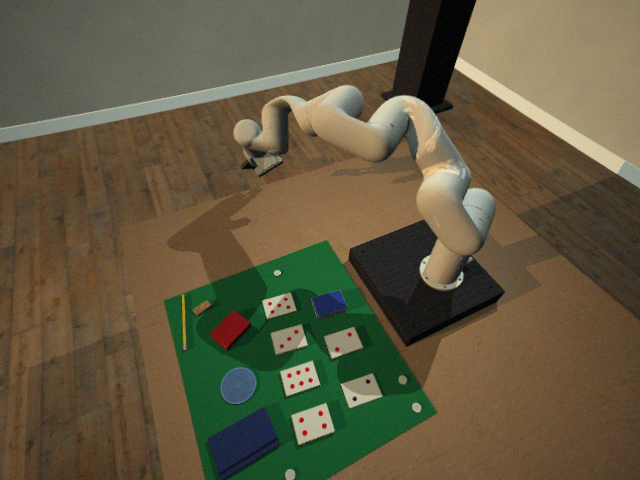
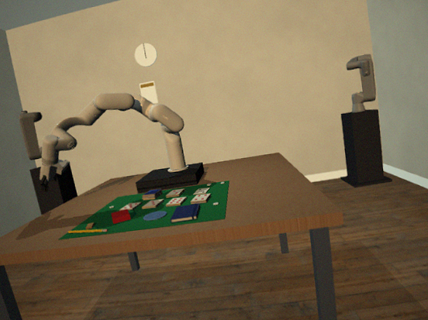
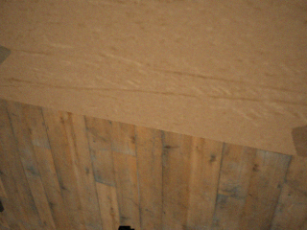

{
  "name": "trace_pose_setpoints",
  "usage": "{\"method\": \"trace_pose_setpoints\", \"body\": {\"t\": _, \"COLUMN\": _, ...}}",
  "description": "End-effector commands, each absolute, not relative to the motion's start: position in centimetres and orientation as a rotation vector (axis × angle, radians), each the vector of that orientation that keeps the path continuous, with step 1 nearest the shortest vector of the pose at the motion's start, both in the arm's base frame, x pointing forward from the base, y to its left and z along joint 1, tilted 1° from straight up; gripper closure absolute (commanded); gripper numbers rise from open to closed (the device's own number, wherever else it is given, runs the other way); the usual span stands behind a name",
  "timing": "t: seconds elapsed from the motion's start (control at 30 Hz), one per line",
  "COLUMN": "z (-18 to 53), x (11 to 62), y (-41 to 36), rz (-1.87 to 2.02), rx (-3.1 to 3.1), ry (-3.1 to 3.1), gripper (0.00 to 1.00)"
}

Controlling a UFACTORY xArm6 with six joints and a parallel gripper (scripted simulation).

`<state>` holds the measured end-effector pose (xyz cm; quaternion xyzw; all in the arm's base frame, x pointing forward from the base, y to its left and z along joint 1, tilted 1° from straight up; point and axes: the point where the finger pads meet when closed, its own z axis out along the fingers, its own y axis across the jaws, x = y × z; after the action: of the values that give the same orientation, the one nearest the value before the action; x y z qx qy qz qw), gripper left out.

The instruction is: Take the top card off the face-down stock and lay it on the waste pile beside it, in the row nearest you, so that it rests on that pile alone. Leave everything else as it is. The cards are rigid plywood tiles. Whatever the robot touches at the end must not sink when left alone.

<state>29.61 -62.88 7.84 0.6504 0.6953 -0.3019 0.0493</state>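
Note:
The face-down stock [image 1: 329, 303] is a small stack of blue-backed tiles on the green mat [image 1: 294, 361], in the row nearest my base; it also shows in the exterior view [image 2: 152, 193]. Beside it in that row lies a face-up card with two red pips [image 1: 342, 342], then a card with two black pips [image 1: 360, 390]. My gripper [image 1: 262, 164] is open and empty. It hangs high over the table's far edge, well away from the mat, and also shows in the exterior view [image 2: 43, 181]. The wrist view shows only the table edge [image 3: 144, 120] and the floor.
Face-up red-pip cards [image 1: 279, 305] [image 1: 288, 338] [image 1: 299, 378] [image 1: 312, 423] form a second row. A red box [image 1: 230, 329], blue disc [image 1: 238, 385], dark blue book [image 1: 242, 441], pencil [image 1: 183, 321] and small wooden block [image 1: 201, 307] lie beyond. My black base [image 1: 423, 286] adjoins the mat.

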Motion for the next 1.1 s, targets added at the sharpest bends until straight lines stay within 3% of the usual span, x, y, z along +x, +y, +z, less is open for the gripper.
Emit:
{"method": "trace_pose_setpoints", "body": {"t": 0.0, "z": 8.0, "x": 34.1, "y": -57.1, "rz": -0.801, "rx": 1.826, "ry": 2.315, "gripper": 0.0}}
{"method": "trace_pose_setpoints", "body": {"t": 0.57, "z": 7.6, "x": 40.4, "y": -41.7, "rz": -0.532, "rx": 1.408, "ry": 2.7, "gripper": 0.0}}
{"method": "trace_pose_setpoints", "body": {"t": 1.07, "z": 7.0, "x": 41.2, "y": -27.0, "rz": -0.293, "rx": 0.95, "ry": 2.95, "gripper": 0.0}}
